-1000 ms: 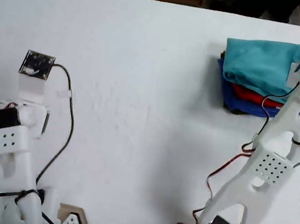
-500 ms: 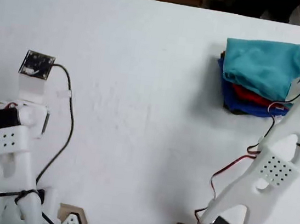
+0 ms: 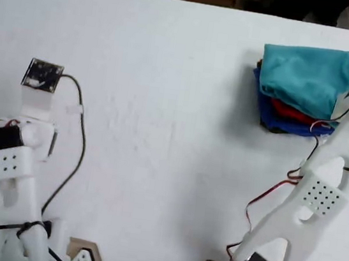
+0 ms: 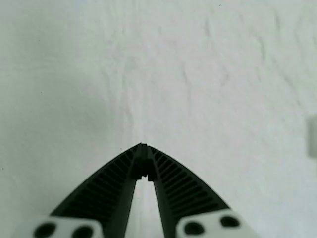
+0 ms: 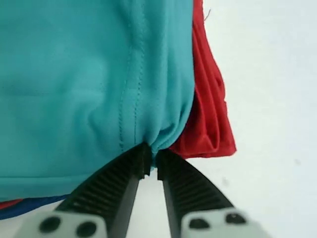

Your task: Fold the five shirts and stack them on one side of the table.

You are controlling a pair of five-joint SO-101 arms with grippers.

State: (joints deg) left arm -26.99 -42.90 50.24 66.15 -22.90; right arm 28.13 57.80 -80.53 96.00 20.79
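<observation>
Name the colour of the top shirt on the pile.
The top shirt is teal; right wrist view shows best.

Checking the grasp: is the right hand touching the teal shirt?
Touching. The right wrist view shows the right hand closed on the edge of the teal shirt, with the cloth puckered where the tips pinch it.

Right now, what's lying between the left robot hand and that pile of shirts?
Nothing: the high view shows bare white table from the left hand to the shirt pile, teal shirt on top.
</observation>
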